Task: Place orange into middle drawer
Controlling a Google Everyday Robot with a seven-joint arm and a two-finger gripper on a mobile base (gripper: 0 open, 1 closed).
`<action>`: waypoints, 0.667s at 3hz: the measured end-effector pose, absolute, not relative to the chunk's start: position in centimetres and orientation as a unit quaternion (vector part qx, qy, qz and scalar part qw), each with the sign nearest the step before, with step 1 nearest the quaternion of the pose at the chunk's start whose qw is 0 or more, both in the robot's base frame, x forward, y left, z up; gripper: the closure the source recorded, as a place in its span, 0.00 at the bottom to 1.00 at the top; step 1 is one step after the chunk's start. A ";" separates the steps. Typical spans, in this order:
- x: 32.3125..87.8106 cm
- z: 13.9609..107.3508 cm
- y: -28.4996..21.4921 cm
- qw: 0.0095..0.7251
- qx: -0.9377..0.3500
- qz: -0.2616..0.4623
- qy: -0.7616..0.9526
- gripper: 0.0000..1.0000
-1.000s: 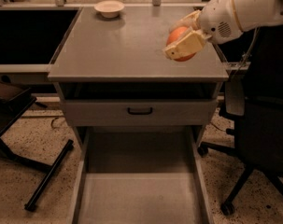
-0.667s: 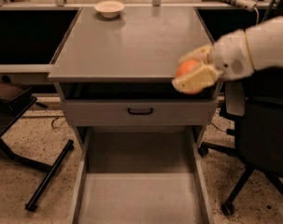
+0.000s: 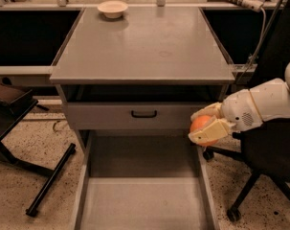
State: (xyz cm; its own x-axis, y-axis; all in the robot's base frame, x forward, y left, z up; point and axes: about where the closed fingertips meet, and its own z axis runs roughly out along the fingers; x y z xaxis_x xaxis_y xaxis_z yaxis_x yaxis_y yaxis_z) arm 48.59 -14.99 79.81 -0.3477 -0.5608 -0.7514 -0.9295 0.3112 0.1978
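Note:
My gripper (image 3: 205, 126) is shut on the orange (image 3: 201, 126), a small round orange fruit. It holds the fruit in the air at the right side of the cabinet, over the right wall of the open middle drawer (image 3: 142, 200). That drawer is broad, shallow and grey, pulled out toward the camera, with a bare flat floor. The white arm reaches in from the right edge.
A grey drawer front with a black handle (image 3: 143, 114) sits above the open drawer. A cream-white bowl (image 3: 112, 8) stands at the back left of the cabinet top (image 3: 144, 47). A black chair base (image 3: 250, 186) is on the right; black stand legs (image 3: 49, 181) lie on the left.
The gripper has carried the orange down and forward, from above the cabinet top's right side to below the top's front edge, beside the open drawer.

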 end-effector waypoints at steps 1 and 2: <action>48.6 79.8 -15.0 0.289 -0.493 0.319 0.756 1.00; 48.3 78.1 -13.6 0.316 -0.456 0.380 0.740 1.00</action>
